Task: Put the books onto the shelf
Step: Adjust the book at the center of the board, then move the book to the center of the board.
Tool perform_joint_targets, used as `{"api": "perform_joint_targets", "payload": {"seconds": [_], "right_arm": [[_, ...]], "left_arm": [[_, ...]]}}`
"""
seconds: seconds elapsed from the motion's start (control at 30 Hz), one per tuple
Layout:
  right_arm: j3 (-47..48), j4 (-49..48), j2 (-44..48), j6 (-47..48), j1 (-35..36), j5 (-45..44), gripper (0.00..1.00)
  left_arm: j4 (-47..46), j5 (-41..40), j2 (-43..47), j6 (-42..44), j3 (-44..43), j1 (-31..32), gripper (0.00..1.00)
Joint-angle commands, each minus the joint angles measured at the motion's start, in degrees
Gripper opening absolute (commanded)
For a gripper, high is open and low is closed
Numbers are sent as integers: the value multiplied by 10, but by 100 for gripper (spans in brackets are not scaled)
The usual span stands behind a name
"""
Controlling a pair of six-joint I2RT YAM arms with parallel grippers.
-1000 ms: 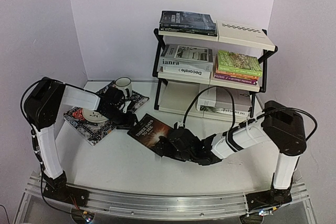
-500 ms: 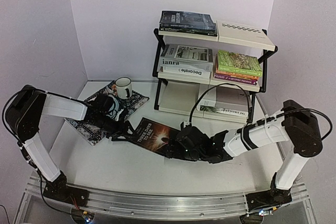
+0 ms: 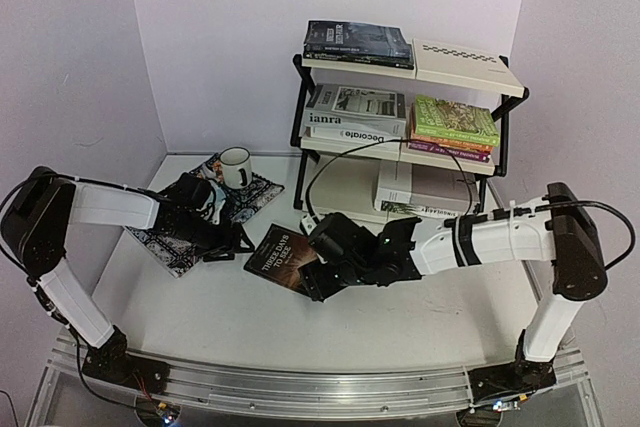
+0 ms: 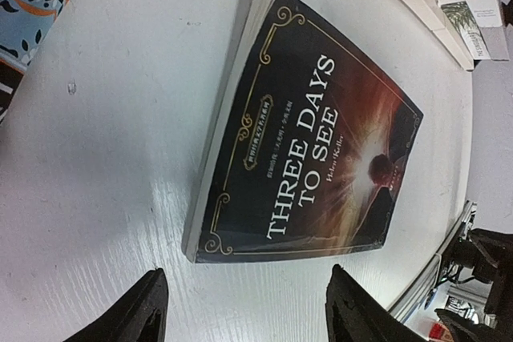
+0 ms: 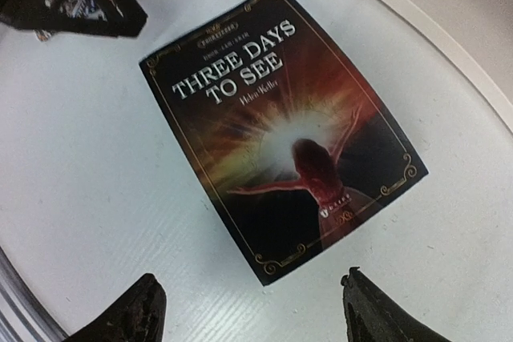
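A dark book [image 3: 285, 255] titled "Three Days to See" lies flat, cover up, on the white table [image 3: 200, 317], a little in front of the shelf [image 3: 465, 62] and not touching it. The left gripper [image 3: 232, 243] sits low by the book's left side. Its fingers [image 4: 152, 310] are spread wide with nothing between them, and the tips stop just short of the book's short edge. The right gripper [image 3: 313, 282] hangs over the book's near right corner, its fingers [image 5: 140, 310] also spread and empty, one on each side of that corner; I cannot tell whether they touch the cover. On the shelf, other books [image 3: 355, 112] lie flat in piles: dark ones on the top tier's left panel, grey-white ones at middle left, green and orange ones at middle right, and white ones at bottom right. Left of the shelf, a patterned placemat [image 3: 258, 192] carries a white mug [image 3: 236, 165], and the left arm reaches across the mat.
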State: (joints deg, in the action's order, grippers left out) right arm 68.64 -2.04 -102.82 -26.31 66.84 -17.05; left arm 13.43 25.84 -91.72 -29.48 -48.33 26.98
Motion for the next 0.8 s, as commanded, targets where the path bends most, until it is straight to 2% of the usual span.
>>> {"api": "perform_joint_targets", "payload": {"seconds": [0.0, 0.17, 0.37, 0.77], "right_arm": [[16, 78, -24, -28, -4, -21, 75], [2, 59, -42, -166, -20, 13, 74], [-80, -79, -25, -292, -48, 78, 64], [-118, -184, -62, -372, -72, 157, 53]], "left_arm": [[-12, -26, -25, 16, -38, -1, 68], [-12, -30, -49, 21, -53, 0, 68], [-15, -22, -78, 17, -62, 0, 68], [-55, 40, -108, -15, -54, 6, 64]]}}
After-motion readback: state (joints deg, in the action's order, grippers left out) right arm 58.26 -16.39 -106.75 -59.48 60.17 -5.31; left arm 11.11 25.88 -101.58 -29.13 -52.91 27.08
